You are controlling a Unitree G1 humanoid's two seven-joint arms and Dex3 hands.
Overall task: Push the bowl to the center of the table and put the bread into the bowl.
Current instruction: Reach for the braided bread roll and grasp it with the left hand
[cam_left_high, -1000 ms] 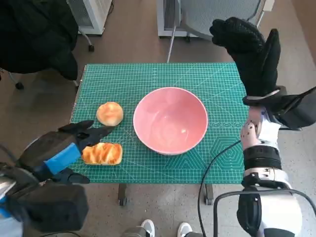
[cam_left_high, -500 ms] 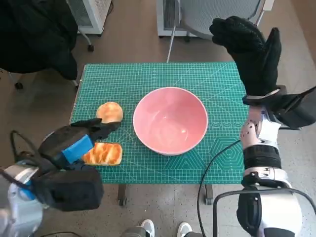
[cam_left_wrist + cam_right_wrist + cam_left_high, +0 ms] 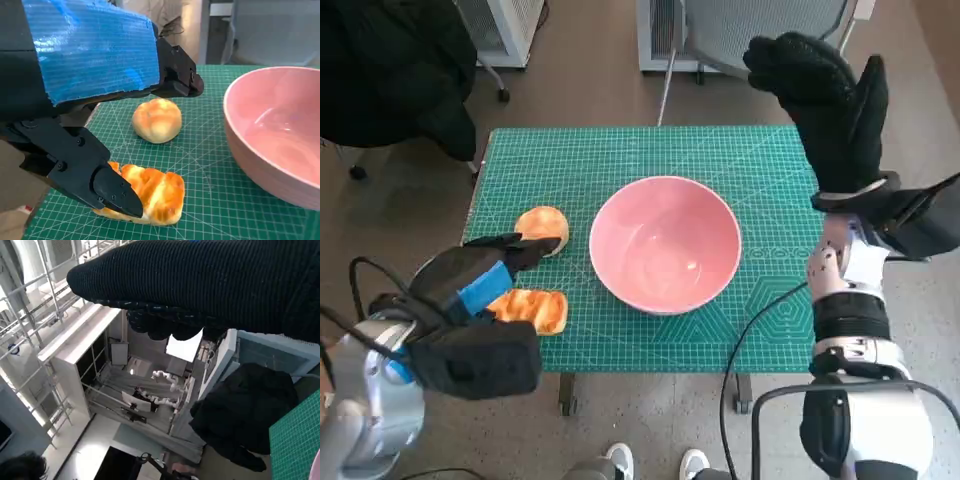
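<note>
A pink bowl point(image 3: 665, 243) stands near the middle of the green mat point(image 3: 620, 150); its side shows in the left wrist view point(image 3: 280, 135). Left of it lie a round bun point(image 3: 540, 224) point(image 3: 156, 120) and a long glazed bread point(image 3: 535, 308) point(image 3: 150, 192). My left hand point(image 3: 470, 280) hovers over the long bread with its fingers point(image 3: 107, 187) spread on either side of it, holding nothing. My right hand point(image 3: 825, 100) is raised high past the table's far right corner, fingers apart and empty.
A black coat on a chair point(image 3: 390, 70) stands at the far left. A chair base point(image 3: 720, 40) and white units stand beyond the table. A cable point(image 3: 745, 340) hangs by the right front edge. Shoes point(image 3: 655, 462) show below the table.
My left hand has moved forward and inward over the long bread, now covering part of it. The bowl, the breads and my right hand have not moved.
</note>
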